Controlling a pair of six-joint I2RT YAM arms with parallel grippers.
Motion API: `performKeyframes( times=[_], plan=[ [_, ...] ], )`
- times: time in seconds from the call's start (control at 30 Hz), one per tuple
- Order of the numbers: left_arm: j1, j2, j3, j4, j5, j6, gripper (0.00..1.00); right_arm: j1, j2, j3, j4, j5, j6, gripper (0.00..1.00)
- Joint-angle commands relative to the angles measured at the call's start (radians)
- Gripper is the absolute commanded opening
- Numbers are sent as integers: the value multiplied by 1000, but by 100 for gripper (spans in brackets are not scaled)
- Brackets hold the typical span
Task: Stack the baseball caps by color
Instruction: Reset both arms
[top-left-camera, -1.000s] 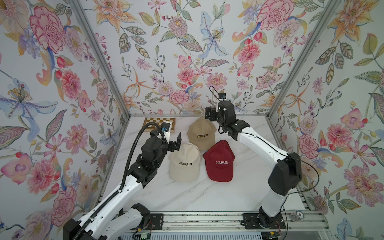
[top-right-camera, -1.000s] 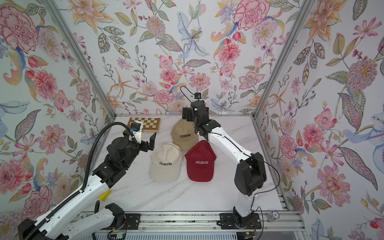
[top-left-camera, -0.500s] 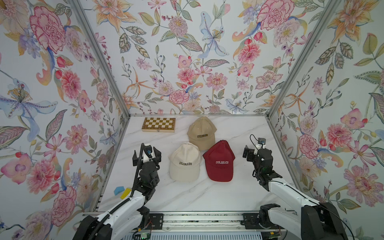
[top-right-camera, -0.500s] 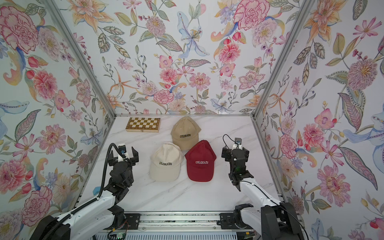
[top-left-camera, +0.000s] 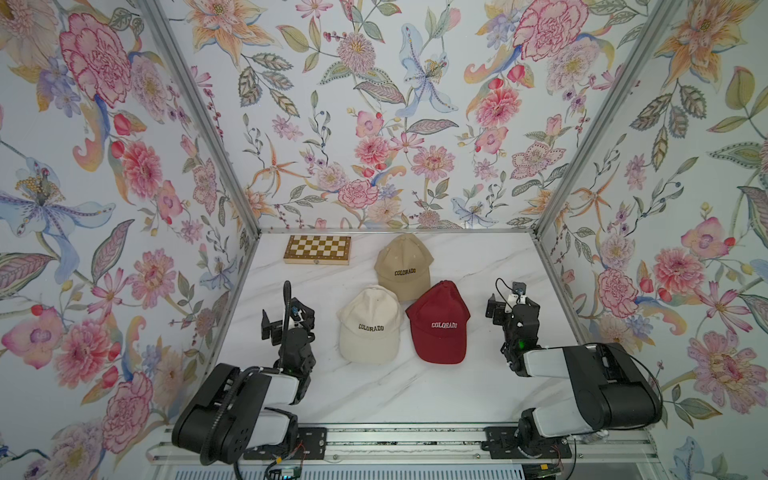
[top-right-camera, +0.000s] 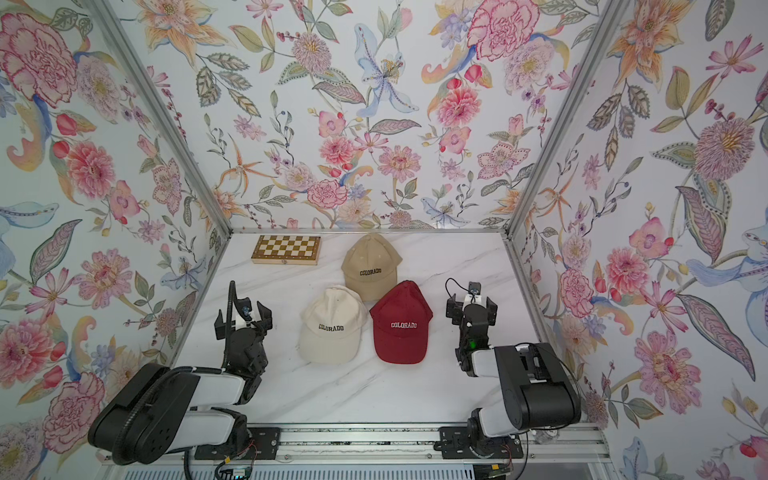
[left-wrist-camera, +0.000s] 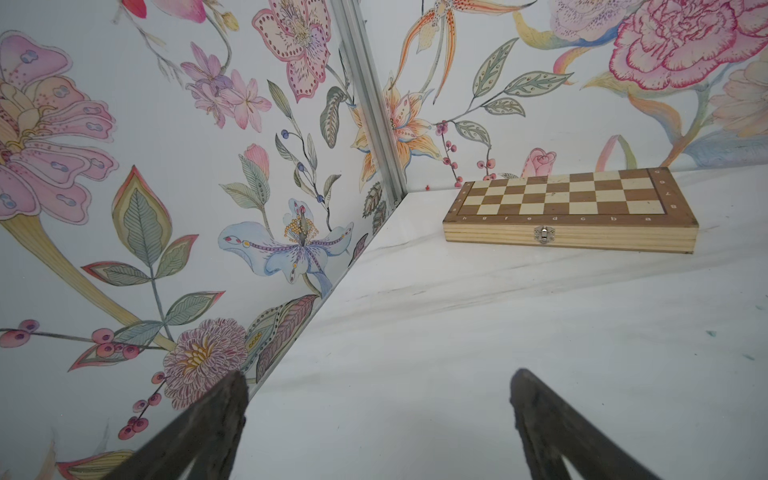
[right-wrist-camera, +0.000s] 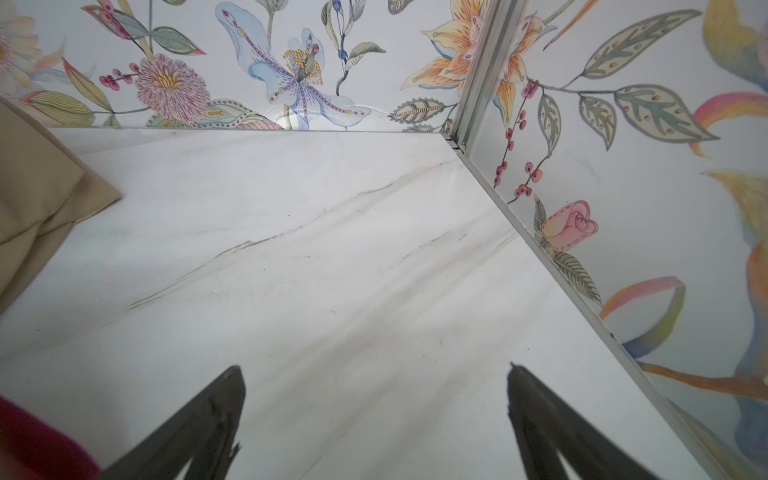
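- The left gripper (top-left-camera: 288, 322) stands with its jaws spread wide and nothing between them. In the left wrist view the two dark fingertips (left-wrist-camera: 235, 388) frame only bare marble.
- The right gripper (top-left-camera: 513, 306) is likewise spread wide and holds nothing. Its fingertips (right-wrist-camera: 232, 382) hang over bare tabletop.
- Both arms are folded low at the near edge of the table (top-left-camera: 478, 257), one to each side of the caps and apart from them.
- Three caps show in both top views, each lettered COLORADO with its brim toward the near edge. The cream cap (top-left-camera: 370, 326) and the dark red cap (top-left-camera: 439, 326) lie side by side, and the tan cap (top-left-camera: 402, 266) lies behind them.
- The tan brim runs in between the other two crowns and touches them. I cannot tell which fabric lies on top there.
- Whether more caps lie under any of the three is hidden.
- The right wrist view cuts off all but a tan fold and a blurred red corner.
- The chessboard (top-left-camera: 318, 249) lies flat near the back left corner, a wooden case with its latch shut, so its inside is unseen.
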Motion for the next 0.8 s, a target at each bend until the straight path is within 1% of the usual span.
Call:
performKeyframes(
  times=[0.0, 0.07, 0.1, 0.13, 0.17, 0.2, 0.23, 0.27, 0.3, 0.37, 0.4, 0.47, 0.5, 0.77],
  plan=[
    [36, 154, 44, 264, 82, 51, 100, -24, 13, -14, 106, -54, 23, 99],
    [66, 51, 63, 53, 135, -30, 100, -31, 20, -17, 124, -61, 19, 99],
    [91, 39, 63, 31, 173, -51, 100, -29, 21, -17, 126, -60, 17, 99],
    [119, 58, 61, 62, 228, -64, 100, -29, 19, -16, 120, -59, 18, 99],
    [145, 86, 65, 52, 291, -80, 100, -28, 20, -17, 121, -57, 18, 99],
    [163, 141, 72, 111, 316, -79, 100, -27, 21, -17, 126, -54, 16, 99],
    [164, 172, 72, 147, 314, -71, 100, -26, 20, -16, 124, -54, 16, 99],
    [168, 144, 87, 51, 321, -93, 100, -27, 20, -17, 124, -55, 17, 99],
    [167, 103, 111, -1, 321, -97, 100, -27, 20, -17, 123, -55, 17, 99],
    [167, 126, 93, 100, 320, -81, 100, -27, 20, -17, 125, -55, 16, 99],
    [167, 163, 85, 140, 319, -75, 100, -27, 20, -17, 124, -55, 16, 99],
    [167, 147, 90, 97, 317, -88, 100, -26, 20, -17, 124, -55, 17, 99],
    [167, 158, 90, 119, 316, -78, 100, -26, 22, -16, 126, -55, 17, 99],
    [167, 155, 90, 112, 316, -80, 100, -28, 20, -16, 124, -56, 16, 99]
  ],
)
